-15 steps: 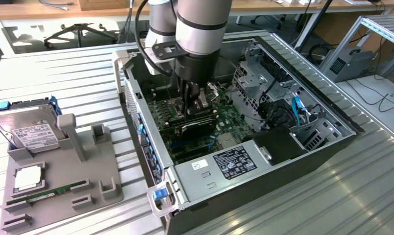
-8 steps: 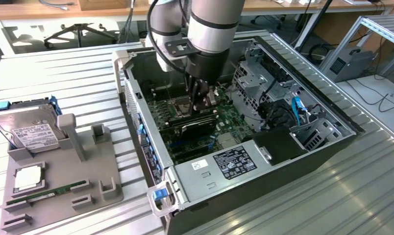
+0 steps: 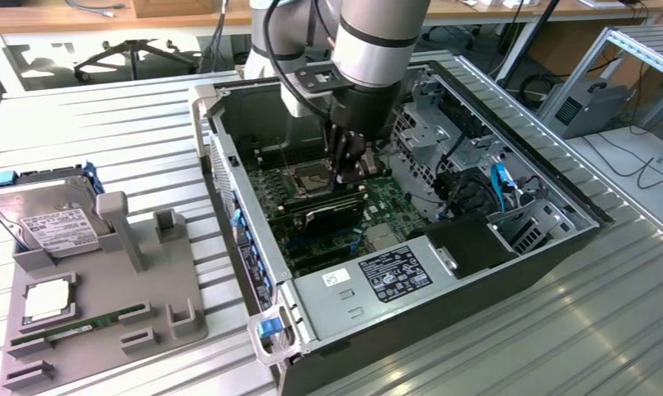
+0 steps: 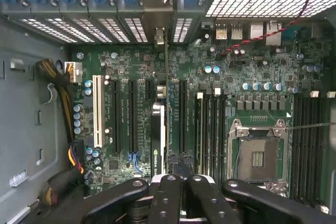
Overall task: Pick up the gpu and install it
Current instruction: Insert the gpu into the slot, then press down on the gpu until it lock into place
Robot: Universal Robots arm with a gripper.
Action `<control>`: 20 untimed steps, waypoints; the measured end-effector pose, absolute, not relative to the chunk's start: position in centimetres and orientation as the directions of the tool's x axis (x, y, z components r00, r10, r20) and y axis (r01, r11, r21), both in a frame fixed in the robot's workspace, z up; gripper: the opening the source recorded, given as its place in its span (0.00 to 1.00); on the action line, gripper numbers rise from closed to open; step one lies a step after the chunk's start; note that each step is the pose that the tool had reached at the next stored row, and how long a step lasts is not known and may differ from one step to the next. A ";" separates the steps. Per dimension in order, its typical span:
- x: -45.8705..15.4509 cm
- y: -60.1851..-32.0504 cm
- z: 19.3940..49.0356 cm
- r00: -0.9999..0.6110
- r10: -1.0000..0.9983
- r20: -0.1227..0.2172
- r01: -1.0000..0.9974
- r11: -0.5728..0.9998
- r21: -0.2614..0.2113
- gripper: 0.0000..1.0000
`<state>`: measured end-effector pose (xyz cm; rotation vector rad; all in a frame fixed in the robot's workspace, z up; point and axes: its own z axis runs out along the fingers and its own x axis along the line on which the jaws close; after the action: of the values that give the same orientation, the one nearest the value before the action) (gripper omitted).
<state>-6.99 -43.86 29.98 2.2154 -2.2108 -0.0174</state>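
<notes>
Inside the computer case (image 3: pixel 552 216), our gripper (image 4: pixel 178 179) was pinching the gpu (image 4: pixel 158 140), which stood on edge over a motherboard (image 4: pixel 252 77) slot beside the CPU socket (image 4: pixel 257 156). We judged the card light, stiff and fragile, so its top edge seemed the safest place to hold.

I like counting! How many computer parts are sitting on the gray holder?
3: a hard drive at its far end, a square chip in the middle, a green memory stick nearest. None seem hidden.
</notes>
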 end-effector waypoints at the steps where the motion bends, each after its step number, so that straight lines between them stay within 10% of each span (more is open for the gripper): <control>1: -7.0 -43.9 30.0 0.002 -1.000 0.000 -1.000 -0.002 0.016 0.11; 20: -9.9 -43.9 29.0 -0.001 -1.000 0.022 -1.000 0.001 0.012 0.11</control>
<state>-9.85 -43.88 29.02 2.2032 -2.2054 0.0103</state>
